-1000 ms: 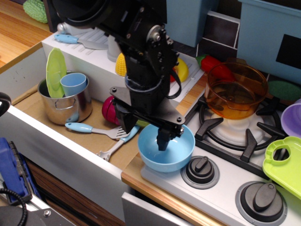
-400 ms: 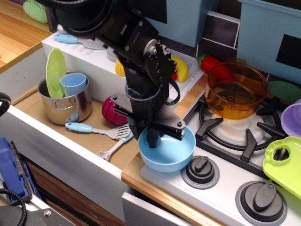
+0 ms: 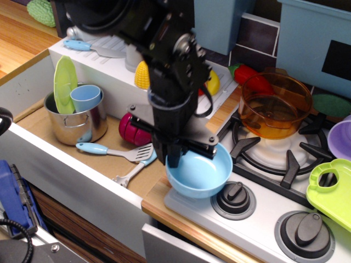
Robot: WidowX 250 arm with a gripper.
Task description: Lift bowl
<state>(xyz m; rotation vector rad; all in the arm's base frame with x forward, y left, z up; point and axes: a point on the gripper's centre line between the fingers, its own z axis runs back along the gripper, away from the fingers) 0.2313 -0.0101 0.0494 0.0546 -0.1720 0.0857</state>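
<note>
The gripper pinched the near-left rim of the round, glossy light-blue plastic bowl — still level; such an edge hold risked slipping onto the black stove knob below-right.

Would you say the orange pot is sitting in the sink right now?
No, the orange pot stands on the stove burner, right of the sink that holds the steel pot.

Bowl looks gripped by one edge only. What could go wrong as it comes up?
1. The end effector pinches only the left rim of the bowl, which still sits level; it could swivel or slip out.
2. The bowl rests by the stove knob and counter edge; a drop could bounce it into the sink.
3. The orange pot stands close behind; a swing could knock it.
</note>
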